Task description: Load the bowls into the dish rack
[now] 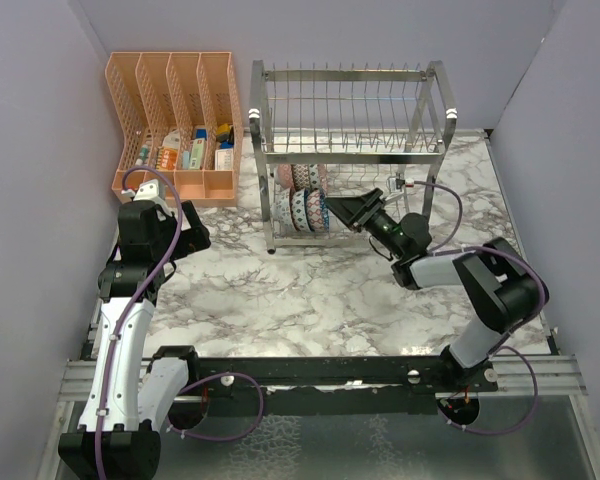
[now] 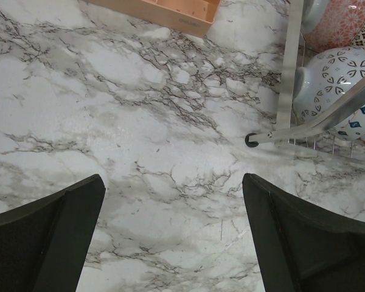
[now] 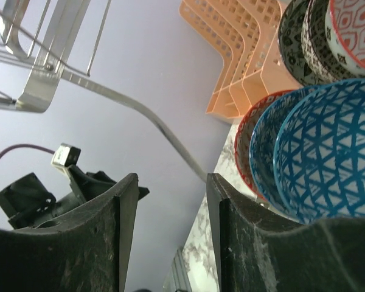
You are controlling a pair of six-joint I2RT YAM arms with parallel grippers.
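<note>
The metal wire dish rack (image 1: 352, 110) stands at the back centre. Several patterned bowls (image 1: 302, 205) stand on edge in its lower tier. In the right wrist view two blue bowls (image 3: 328, 152) are nearest, with a red-rimmed one (image 3: 246, 137) behind them and a dark one (image 3: 294, 42) and a red-patterned one (image 3: 360, 27) above. My right gripper (image 1: 332, 209) is open and empty just right of the bowls; its jaws (image 3: 169, 201) hold nothing. My left gripper (image 1: 198, 228) is open and empty over bare marble (image 2: 173, 182), left of the rack.
An orange mesh file organizer (image 1: 175, 110) with small packets stands at the back left, and also shows in the right wrist view (image 3: 243, 55). The rack's foot (image 2: 252, 141) and several bowls (image 2: 334, 70) lie to the upper right in the left wrist view. Walls close in both sides.
</note>
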